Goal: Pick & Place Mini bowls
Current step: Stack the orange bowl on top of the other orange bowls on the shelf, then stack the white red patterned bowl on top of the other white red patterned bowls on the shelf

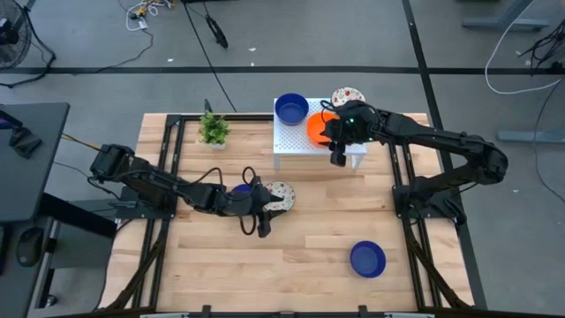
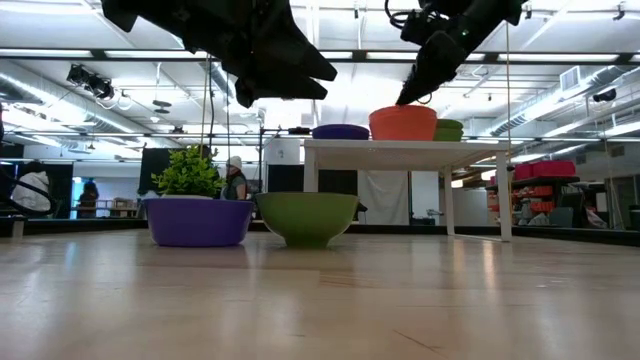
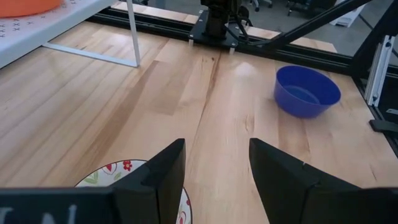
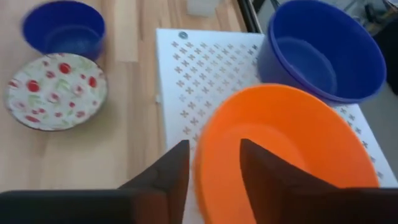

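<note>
On the white perforated stand (image 1: 291, 141) sit an orange bowl (image 4: 280, 143) and a blue bowl (image 4: 323, 50). My right gripper (image 4: 214, 146) is open over the stand, one finger on each side of the orange bowl's near rim. My left gripper (image 3: 217, 146) is open in the air mid-table, above and beside a speckled white bowl (image 3: 106, 177) that rests on its base on the wood. A blue bowl (image 1: 240, 188) sits next to it, partly hidden by the left arm. Another blue bowl (image 1: 367, 259) lies near the table's near right, and a speckled bowl (image 1: 349, 95) also sits on the stand's far right corner. My right gripper comes slanting down from the table's right side, with one finger inside the orange bowl and one outside its rim (image 4: 200, 162). I cannot tell whether either finger touches the rim. The bowl stands upright on the stand.
A small green potted plant (image 1: 214, 130) stands left of the stand near the far edge. Black frame rails (image 1: 168, 177) run along the table's left and right sides. Bare wood lies between the left gripper and the near right blue bowl.
</note>
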